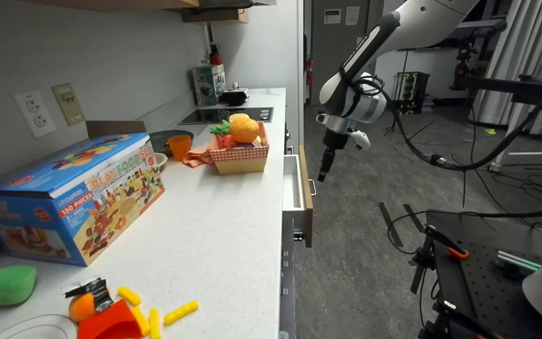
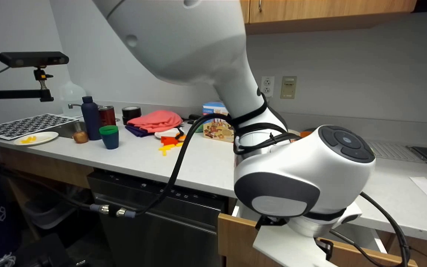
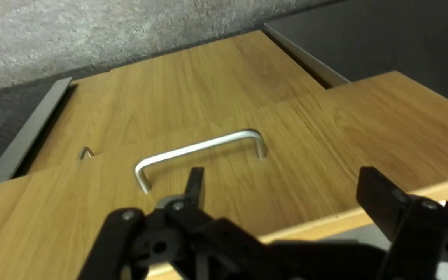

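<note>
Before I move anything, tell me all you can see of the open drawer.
The drawer stands pulled out from under the white countertop. Its flat front has a golden wood grain and looks like wood or laminate; a silvery, metal-looking bar handle runs along it. Inside, it looks white. The open gripper hangs near the front, holding nothing; no finger is on the handle. How much farther the drawer could slide, the pictures do not show.

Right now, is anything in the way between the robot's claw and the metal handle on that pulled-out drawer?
Nothing that I can see. The gripper stands open near the wooden drawer front, and in the wrist view its metal handle shows whole, with no object lying across it.
</note>
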Motion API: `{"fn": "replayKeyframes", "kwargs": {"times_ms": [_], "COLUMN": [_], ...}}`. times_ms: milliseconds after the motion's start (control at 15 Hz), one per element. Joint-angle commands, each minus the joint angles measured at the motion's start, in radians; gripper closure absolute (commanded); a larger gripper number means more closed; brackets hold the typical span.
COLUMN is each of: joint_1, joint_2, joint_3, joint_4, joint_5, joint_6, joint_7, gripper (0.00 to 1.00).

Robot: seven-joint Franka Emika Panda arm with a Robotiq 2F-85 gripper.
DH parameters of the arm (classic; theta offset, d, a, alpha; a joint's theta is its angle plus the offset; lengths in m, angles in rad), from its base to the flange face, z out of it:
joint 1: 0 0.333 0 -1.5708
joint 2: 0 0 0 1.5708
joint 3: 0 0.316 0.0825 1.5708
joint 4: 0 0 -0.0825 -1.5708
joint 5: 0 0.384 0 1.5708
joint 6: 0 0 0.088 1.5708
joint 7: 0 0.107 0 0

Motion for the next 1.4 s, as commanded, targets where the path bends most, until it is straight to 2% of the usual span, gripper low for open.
{"fn": "replayKeyframes", "kwargs": {"times_ms": [0,267,533,867,1333], "joint_1": [0.121,0.211,0.265,0.266,0.276], "joint_2": [0.018,0.112,0.205,0.262,0.299], "joint_3": [-0.129,-0.207,-0.236,-0.218,-0.191], "joint_4": [0.009,0.088,0.181,0.287,0.413], "joint_5": [-0.094,-0.147,-0.209,-0.270,-0.298], "joint_6": [0.042,0.130,0.171,0.178,0.162], "joint_7": [0.094,0.240,0.379,0.464,0.531], "gripper": [0.00,0.00,0.00,0.00,0.00]}}
